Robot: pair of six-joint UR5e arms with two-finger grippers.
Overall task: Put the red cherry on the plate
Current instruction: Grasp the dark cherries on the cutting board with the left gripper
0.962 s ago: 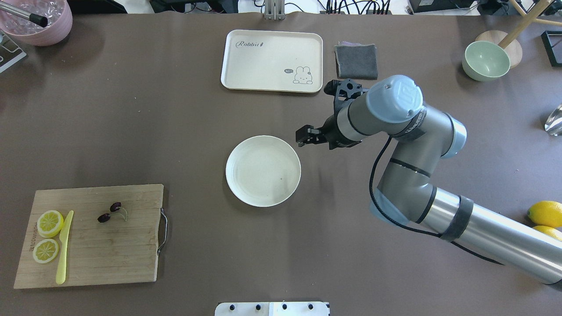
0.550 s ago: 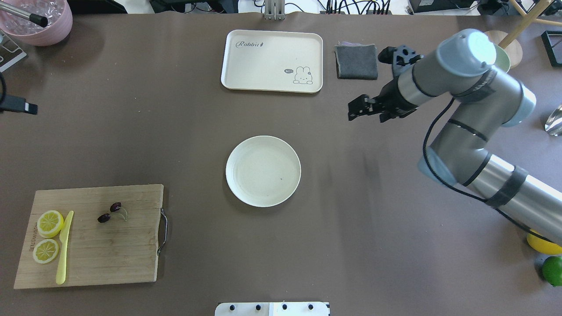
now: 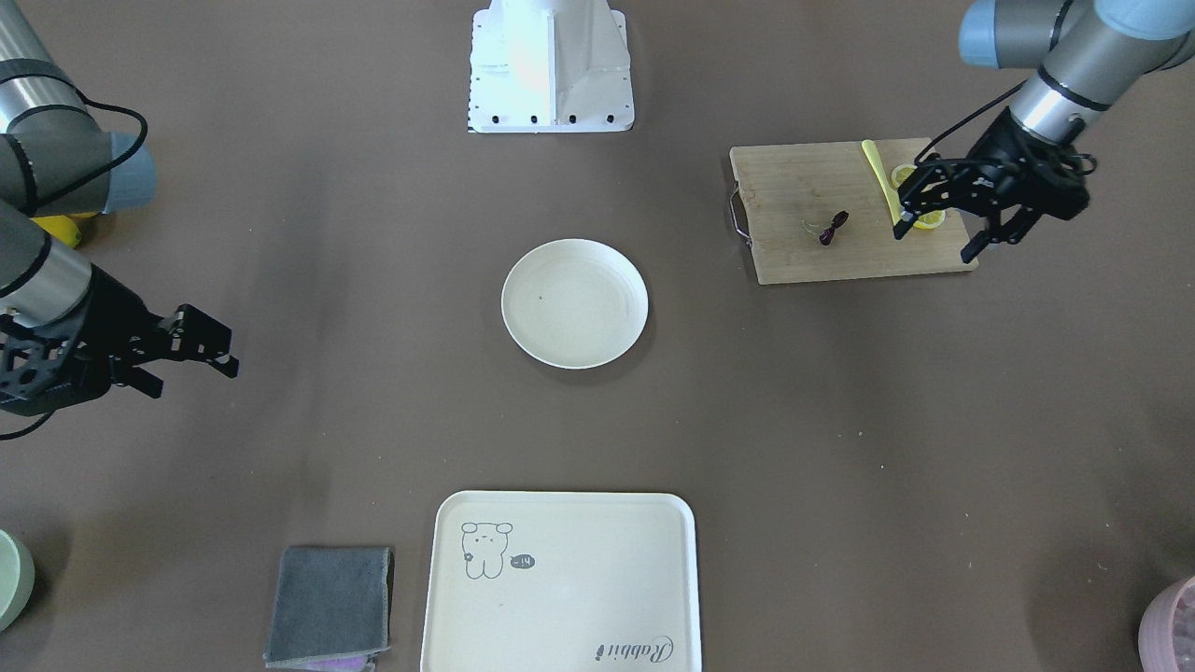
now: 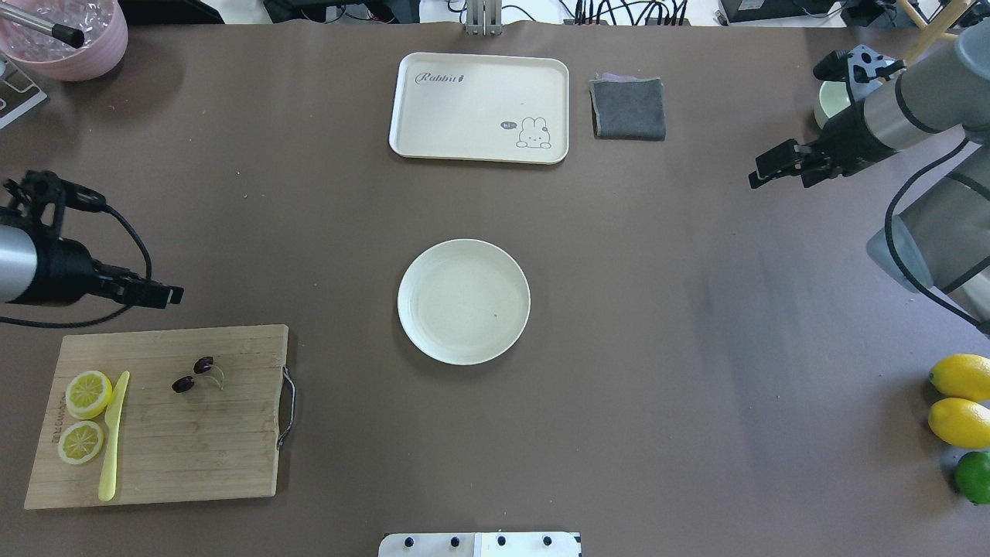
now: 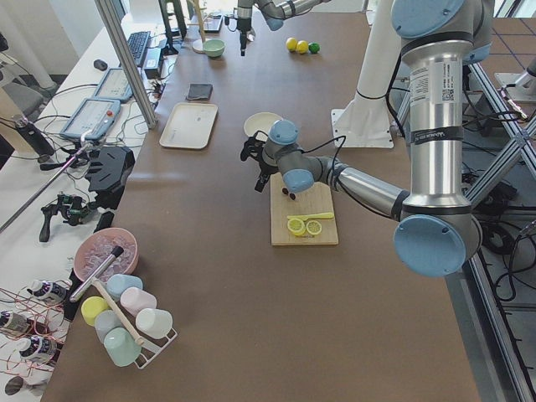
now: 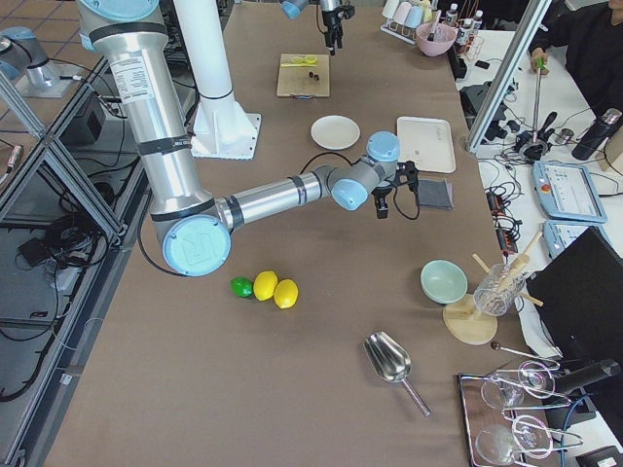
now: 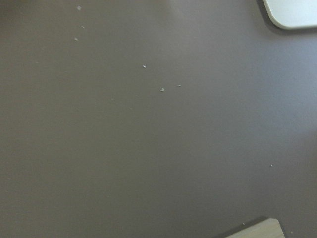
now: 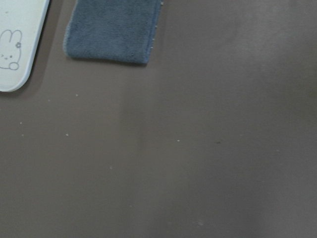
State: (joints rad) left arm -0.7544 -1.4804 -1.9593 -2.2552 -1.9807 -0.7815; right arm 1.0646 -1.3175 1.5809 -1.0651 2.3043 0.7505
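Maroon, nearly black, the tiny pair of red cherries (image 4: 193, 374) joined by thin pale green stems is lying on the bamboo cutting board (image 4: 178, 456) at the near left of the bench. It is sitting well apart from the round cream-white plate (image 4: 464, 255), which is resting mid-bench to its right. The left tool (image 3: 934, 241) is hovering by that board with its two fingers standing clearly apart and nothing between them. The right tool (image 4: 762, 172) is hanging at the far right of the bench, fingers also apart and empty. The left arm is therefore much the nearer one and, I judge, the one to make the pick.

From above, the cherries are lying nearer the robot than the left tool and a little to its right. The coming move is looking like a short draw inward plus a descent. The pair's long axis is running diagonally, near-left to far-right, with the stems curling off to the right, so closing across that line would be suiting it best.

The overhead view is placing the left tool beyond the board's far edge, while the front-facing view is setting it over the yellow lemon slices (image 4: 87, 393). That mismatch is suggesting the tool is riding high. The left wrist camera is showing only bare brown bench, a board corner and a corner of the white tray, no cherries.
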